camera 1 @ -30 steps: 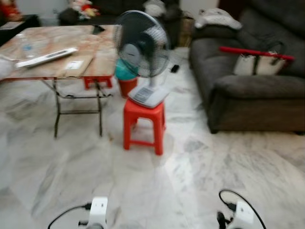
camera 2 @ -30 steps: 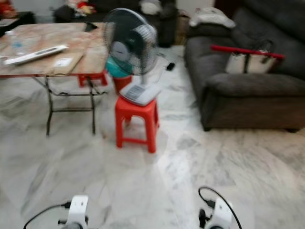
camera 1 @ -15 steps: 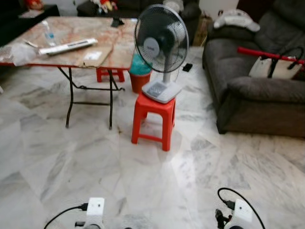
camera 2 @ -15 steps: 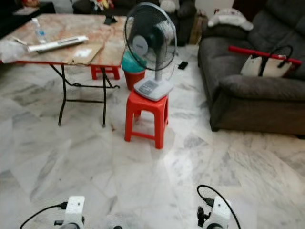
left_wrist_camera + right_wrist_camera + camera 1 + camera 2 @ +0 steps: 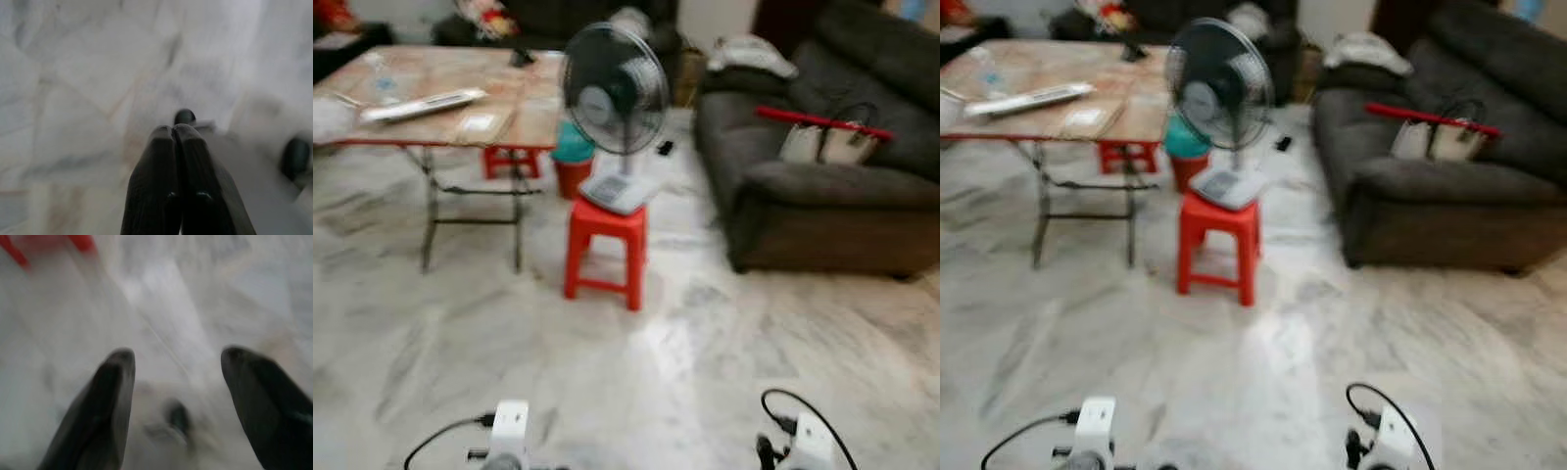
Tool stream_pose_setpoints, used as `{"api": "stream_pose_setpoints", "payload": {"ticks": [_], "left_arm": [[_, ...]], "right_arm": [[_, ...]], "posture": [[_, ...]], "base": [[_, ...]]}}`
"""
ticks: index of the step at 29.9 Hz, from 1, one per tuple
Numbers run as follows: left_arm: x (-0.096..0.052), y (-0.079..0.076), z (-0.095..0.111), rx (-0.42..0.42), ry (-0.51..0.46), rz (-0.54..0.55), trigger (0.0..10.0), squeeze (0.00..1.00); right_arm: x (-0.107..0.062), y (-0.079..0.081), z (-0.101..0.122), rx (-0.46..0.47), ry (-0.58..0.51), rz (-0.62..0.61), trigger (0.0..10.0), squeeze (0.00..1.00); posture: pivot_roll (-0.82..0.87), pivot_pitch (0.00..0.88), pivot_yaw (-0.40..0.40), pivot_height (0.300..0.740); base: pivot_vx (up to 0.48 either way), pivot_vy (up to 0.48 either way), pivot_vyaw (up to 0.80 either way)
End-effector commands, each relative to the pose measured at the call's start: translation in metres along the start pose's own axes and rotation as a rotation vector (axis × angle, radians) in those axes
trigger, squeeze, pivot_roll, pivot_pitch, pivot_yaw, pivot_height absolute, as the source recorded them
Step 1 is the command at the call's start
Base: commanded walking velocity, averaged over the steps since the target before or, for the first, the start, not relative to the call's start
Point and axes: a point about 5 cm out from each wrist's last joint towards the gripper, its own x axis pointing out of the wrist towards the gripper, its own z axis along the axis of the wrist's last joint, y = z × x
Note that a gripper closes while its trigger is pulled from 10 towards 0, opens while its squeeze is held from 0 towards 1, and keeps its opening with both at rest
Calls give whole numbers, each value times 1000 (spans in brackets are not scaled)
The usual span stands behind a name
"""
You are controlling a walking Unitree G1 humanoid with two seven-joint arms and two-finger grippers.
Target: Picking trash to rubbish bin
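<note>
Scene: living room, marble floor [image 5: 705, 372]; head views blurred, consistent with the robot walking.

Item 1. Left end effector [image 5: 177, 142]: two black fingers pressed together, holding nothing, pointing down at bare floor. The arm hangs low.

Item 2. Right end effector [image 5: 178, 382]: fingers spread wide, nothing between them, over bare floor with a red stool leg at the far edge of its wrist view. The arm hangs low.

Item 3. Rubbish bin [image 5: 573, 162]: judged to be the red pail with a teal liner or top, standing on the floor just behind the red stool [image 5: 602, 250], beside the folding table's near right corner. Blur leaves this uncertain.

Item 4. Electric fan [image 5: 615, 108]: upright on the red stool, partly screening the bin.

Item 5. Tabletop [image 5: 524, 117]: carries a long white object [image 5: 421, 104] near the left edge, a card or paper [image 5: 478, 122] at the near edge, and a clear bottle farther back.

Item 6. Dark sofa [image 5: 822, 186]: a pale handbag with a red bar across it.

Trash: no loose piece can be made out on the floor.

Step in hand: judged to be searching or approaching; nothing grasped.

Next move calls for: locating a piece of trash, possibly on the tabletop, and closing in while steering clear of stool and fan.
</note>
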Motion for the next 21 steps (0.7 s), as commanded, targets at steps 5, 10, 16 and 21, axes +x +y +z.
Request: {"api": "stream_pose_setpoints", "payload": {"ticks": [5,10,16,21], "left_arm": [[2,2,13,3,-30,11,10000,0],[1,2,11,-2,-25,15,10000,0],[1,4,9,-6,-21,20,10000,0],[1,3,9,-8,-21,21,10000,0]], "right_arm": [[-3,-3,-9,19,29,-13,10000,0],[-3,-5,-10,18,31,-17,10000,0],[-3,-6,-10,19,30,-17,10000,0],[-3,-6,-10,19,29,-17,10000,0]], "posture": [[-127,39,-34,740],[-127,52,-40,740],[-130,57,-40,740],[-131,58,-42,740]], "base": [[0,0,0],[0,0,0],[0,0,0],[0,272,0]]}}
